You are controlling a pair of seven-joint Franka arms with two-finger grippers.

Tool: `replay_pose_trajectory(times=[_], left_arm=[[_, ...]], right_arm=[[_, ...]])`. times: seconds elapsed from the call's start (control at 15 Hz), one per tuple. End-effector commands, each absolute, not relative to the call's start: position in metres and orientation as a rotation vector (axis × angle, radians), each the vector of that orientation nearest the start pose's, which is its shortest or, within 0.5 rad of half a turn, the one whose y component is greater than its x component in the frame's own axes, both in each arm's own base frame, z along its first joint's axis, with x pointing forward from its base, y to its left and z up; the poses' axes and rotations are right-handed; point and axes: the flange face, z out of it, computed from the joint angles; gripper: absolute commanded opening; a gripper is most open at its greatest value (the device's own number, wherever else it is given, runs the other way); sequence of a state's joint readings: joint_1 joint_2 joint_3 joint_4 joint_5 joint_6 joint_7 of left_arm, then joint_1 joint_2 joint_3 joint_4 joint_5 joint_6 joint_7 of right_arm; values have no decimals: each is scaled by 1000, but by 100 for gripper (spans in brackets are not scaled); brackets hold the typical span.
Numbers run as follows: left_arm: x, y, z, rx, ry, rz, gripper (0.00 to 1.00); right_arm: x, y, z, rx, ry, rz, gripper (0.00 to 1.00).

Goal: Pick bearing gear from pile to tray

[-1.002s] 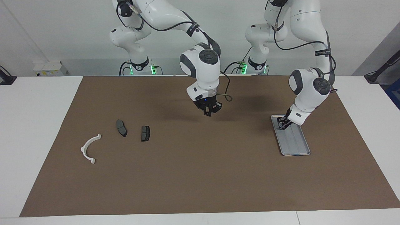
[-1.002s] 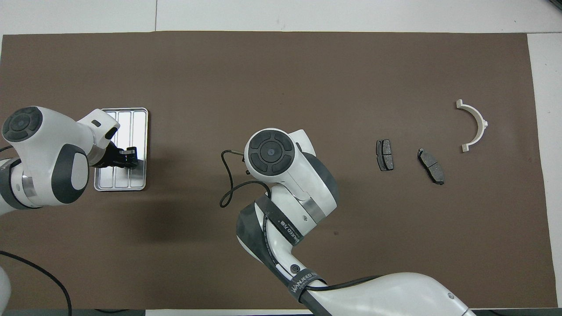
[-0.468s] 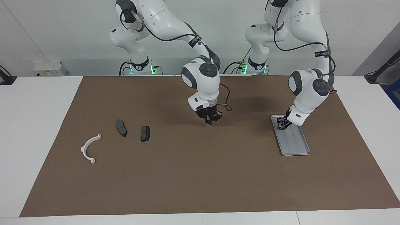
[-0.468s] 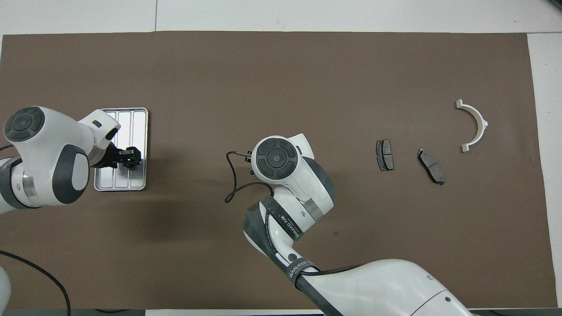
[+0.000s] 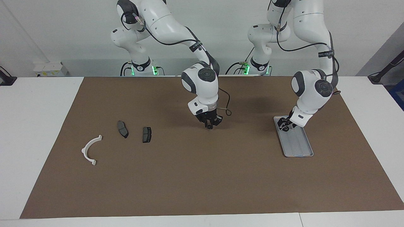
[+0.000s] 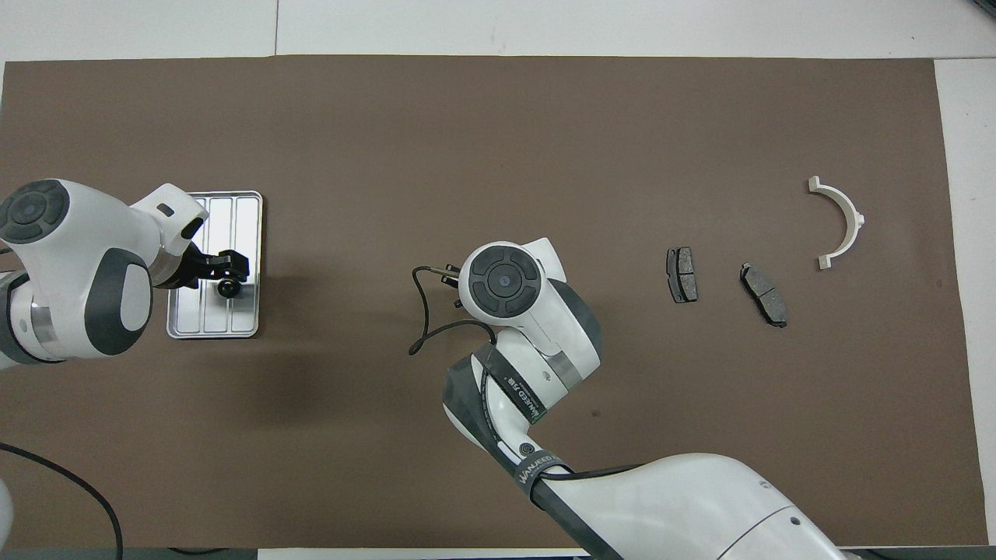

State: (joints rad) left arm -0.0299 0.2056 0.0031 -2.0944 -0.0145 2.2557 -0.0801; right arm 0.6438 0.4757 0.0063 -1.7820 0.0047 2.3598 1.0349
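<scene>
Now I see my left gripper (image 5: 286, 125) low over the tray (image 5: 300, 148), fingers apart, a small black gear (image 6: 228, 288) lying in the tray beside them. My right gripper (image 5: 209, 123) hangs over mid-mat; I cannot tell its fingers' state.

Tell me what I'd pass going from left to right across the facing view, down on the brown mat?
White half-ring bracket → first dark plate → second dark plate → right gripper, hanging over bare mat → left gripper, over the tray → tray.
</scene>
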Motion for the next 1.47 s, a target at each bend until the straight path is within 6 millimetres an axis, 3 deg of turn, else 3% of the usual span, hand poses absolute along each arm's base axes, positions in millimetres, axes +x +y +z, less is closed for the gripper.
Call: replay_pose_trajectory(times=[0.0, 0.2, 0.47, 0.6, 0.8, 1.0, 1.2, 1.27, 1.4], left_arm=[[575, -31, 333, -3132, -95, 64, 93], [578, -73, 339, -3129, -178, 39, 99], [566, -153, 344, -3116, -339, 16, 100], [554, -197, 346, -3108, -439, -2, 100], [536, -269, 356, -3100, -554, -21, 100], [519, -336, 358, -3083, -625, -11, 100], [514, -397, 339, -3066, -693, -7, 100], [510, -407, 332, -3072, -677, -7, 100], [504, -414, 321, -3064, -651, 8, 100]], right_arm=[[540, 390, 307, -2996, 620, -105, 69], [575, 359, 349, -3029, 584, -83, 70], [620, 293, 418, -3059, 435, -84, 83], [633, 256, 441, -3074, 318, -99, 97], [645, 198, 465, -3094, 166, -116, 100], [652, 125, 486, -3114, -89, -115, 100], [638, 43, 520, -3119, -260, -54, 100], [628, 25, 536, -3126, -265, -27, 100], [600, 14, 568, -3136, -240, 41, 100]])
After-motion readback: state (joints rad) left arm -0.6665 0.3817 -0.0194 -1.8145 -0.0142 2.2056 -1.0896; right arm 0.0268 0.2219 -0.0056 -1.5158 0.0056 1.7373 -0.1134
